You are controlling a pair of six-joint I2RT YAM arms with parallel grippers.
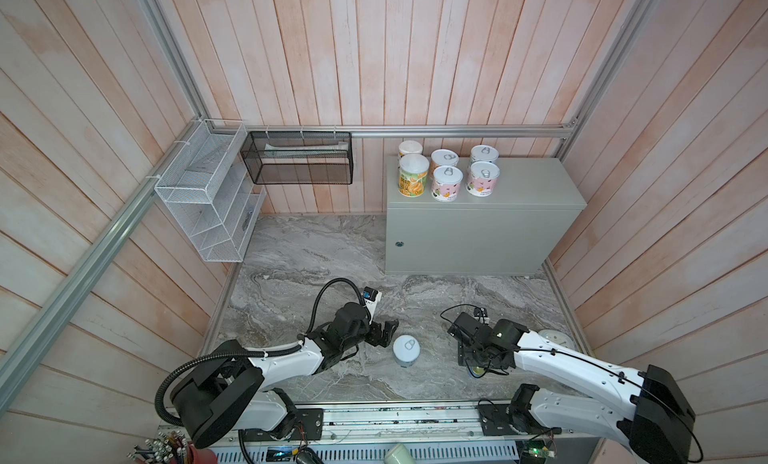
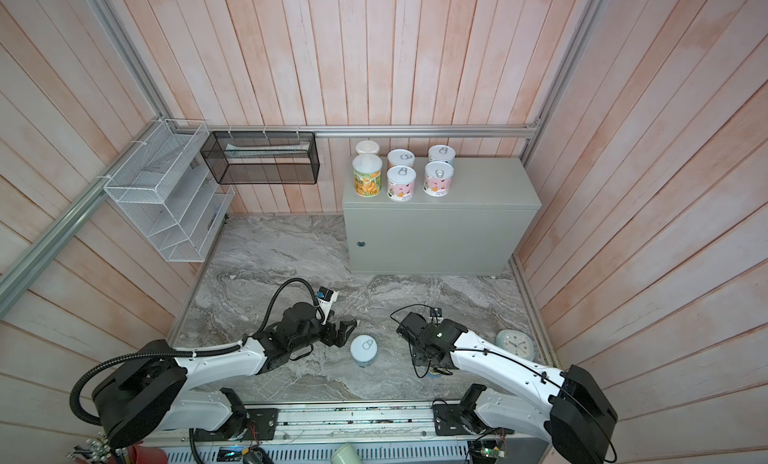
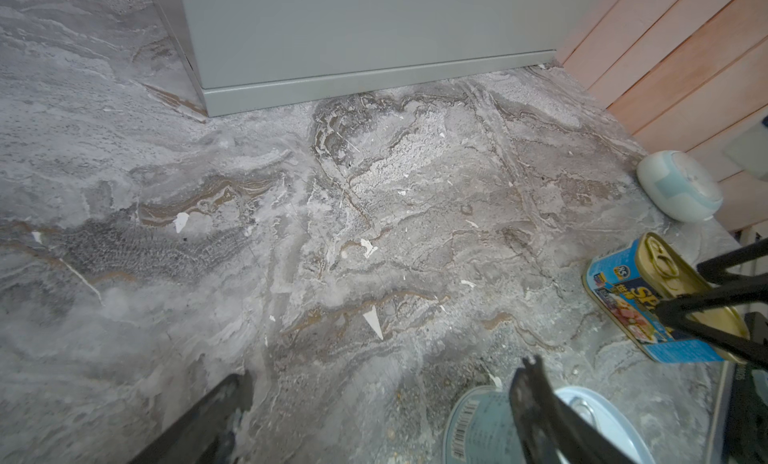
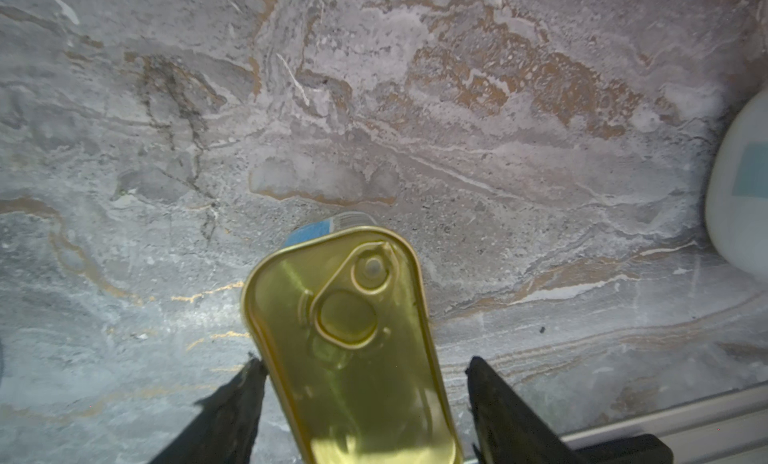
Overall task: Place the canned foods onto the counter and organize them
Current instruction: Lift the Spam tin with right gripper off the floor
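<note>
Counter [image 1: 532,183] holds six cans [image 1: 446,183]; spread left end effector [image 1: 384,333] neighbours one blue can [image 1: 406,349], spread right end effector [image 4: 363,368] straddles one tin [image 4: 349,316].

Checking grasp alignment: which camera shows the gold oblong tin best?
Right wrist: the gold oblong tin sits close, lid-up, between the open fingers of the right gripper. Left wrist shows its blue label and lid obliquely, partly behind those fingers. In both top views the arm hides all but a sliver.

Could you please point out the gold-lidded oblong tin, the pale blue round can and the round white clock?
Gold-lidded oblong tin [image 4: 347,316]: right wrist view, lid's pull tab.
Pale blue round can [image 1: 406,344]: in a top view, lid.
Round white clock [image 2: 515,343]: in a top view, dial.
</note>
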